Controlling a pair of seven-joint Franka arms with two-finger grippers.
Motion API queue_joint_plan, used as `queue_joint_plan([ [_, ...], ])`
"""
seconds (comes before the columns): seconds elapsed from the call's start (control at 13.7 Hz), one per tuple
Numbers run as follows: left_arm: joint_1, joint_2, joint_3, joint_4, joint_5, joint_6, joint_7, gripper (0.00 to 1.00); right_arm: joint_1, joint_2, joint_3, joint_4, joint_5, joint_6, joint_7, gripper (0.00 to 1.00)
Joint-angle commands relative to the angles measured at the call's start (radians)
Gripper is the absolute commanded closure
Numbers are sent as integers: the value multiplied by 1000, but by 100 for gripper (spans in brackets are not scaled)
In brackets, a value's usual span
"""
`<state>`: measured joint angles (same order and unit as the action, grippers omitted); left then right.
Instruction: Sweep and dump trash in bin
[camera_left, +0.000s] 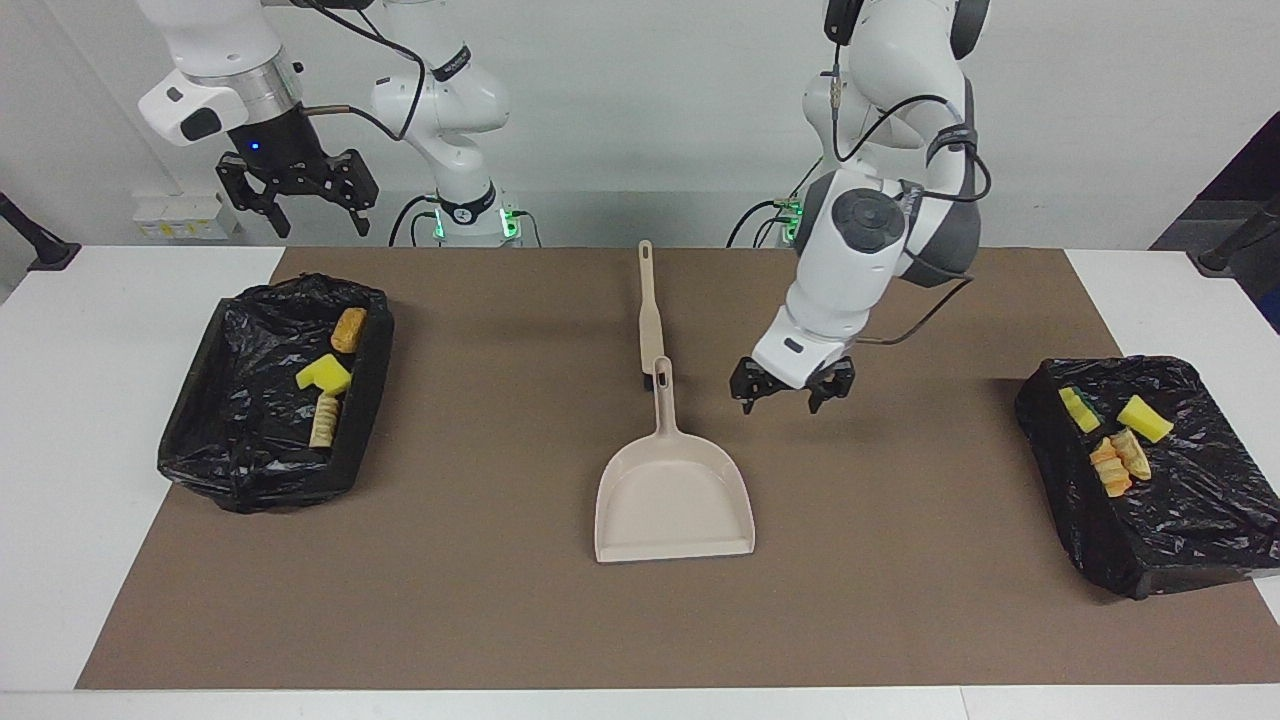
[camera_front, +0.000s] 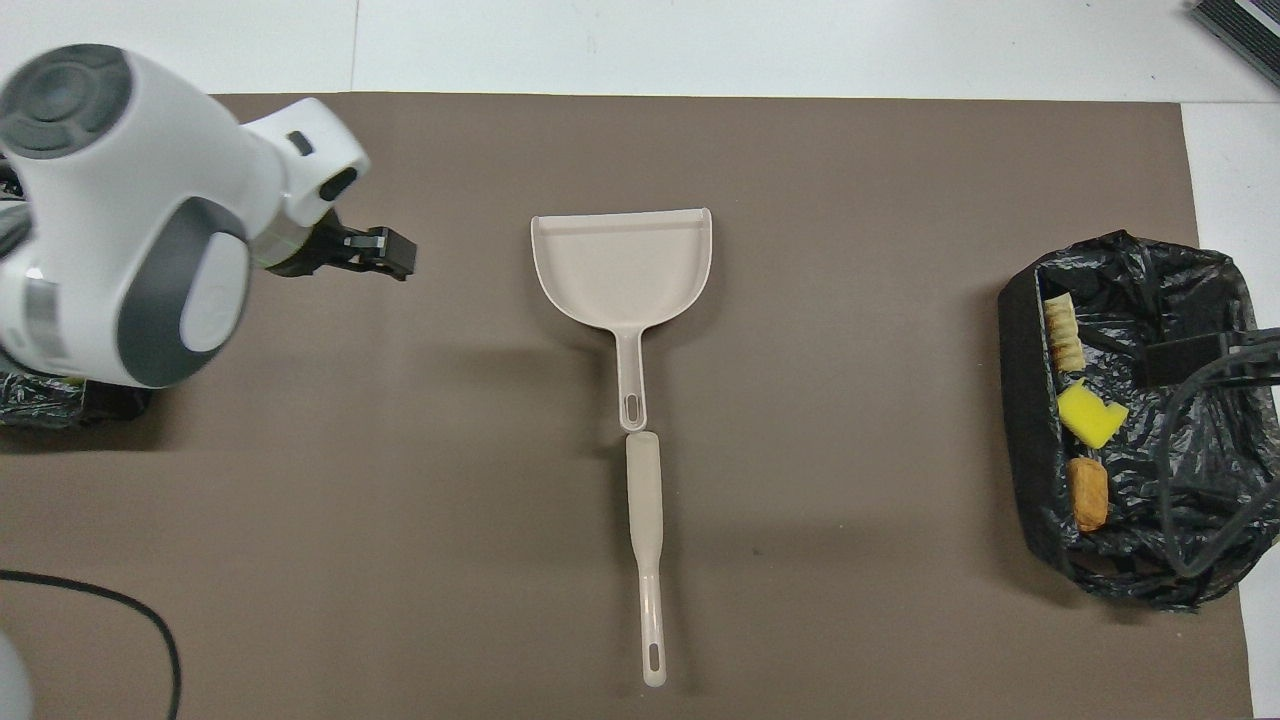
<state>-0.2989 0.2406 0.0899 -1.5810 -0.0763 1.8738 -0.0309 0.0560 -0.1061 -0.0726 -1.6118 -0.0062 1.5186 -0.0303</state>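
White table (camera_left: 100, 420) with a large brown rectangular mat (camera_left: 900, 600) over most of it, plain pale wall at the robots' end, dark ribbed strip showing in a corner of the overhead view

Beige plastic dustpan (camera_left: 675, 500) lies flat mid-mat, pan mouth away from the robots, handle pointing toward them; beige long-handled brush (camera_left: 648, 300) lies in line with it, nearer the robots, its end touching or just at the dustpan handle tip, cannot tell which

Two black bag-lined bins, one at each end of the mat. Bin at the right arm's end (camera_left: 270, 395) holds three scraps of trash: a yellow sponge chunk (camera_left: 323, 373), an orange-brown bread-like piece (camera_left: 349, 329) nearer the robots, a tan ridged piece (camera_left: 324, 420) farther from them. Bin at the left arm's end (camera_left: 1150, 480) holds four scraps: two yellow sponge chunks (camera_left: 1145, 418) and two tan/orange bread-like pieces (camera_left: 1118, 462), clustered together. All trash in bins, mat shows only dustpan and brush

Left gripper (camera_left: 792, 391) hangs well above bare mat, between dustpan and the left-end bin, closer to the dustpan, fingers spread wide, holding nothing, well apart from the trash. Right gripper (camera_left: 295, 195) raised high by the table edge at its own end, above the right-end bin's near edge, fingers wide apart, holding nothing, arm waiting
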Motion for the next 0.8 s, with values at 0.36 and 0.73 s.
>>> queue_joint_plan([
  [0.36,224,-130,-12,51,90,-140,299,0,-10,-1,4,3,18,-9,-25,0],
  [0.73,271,-158,-12,107,75,-246,327,0,-10,-1,4,3,18,-9,-25,0],
])
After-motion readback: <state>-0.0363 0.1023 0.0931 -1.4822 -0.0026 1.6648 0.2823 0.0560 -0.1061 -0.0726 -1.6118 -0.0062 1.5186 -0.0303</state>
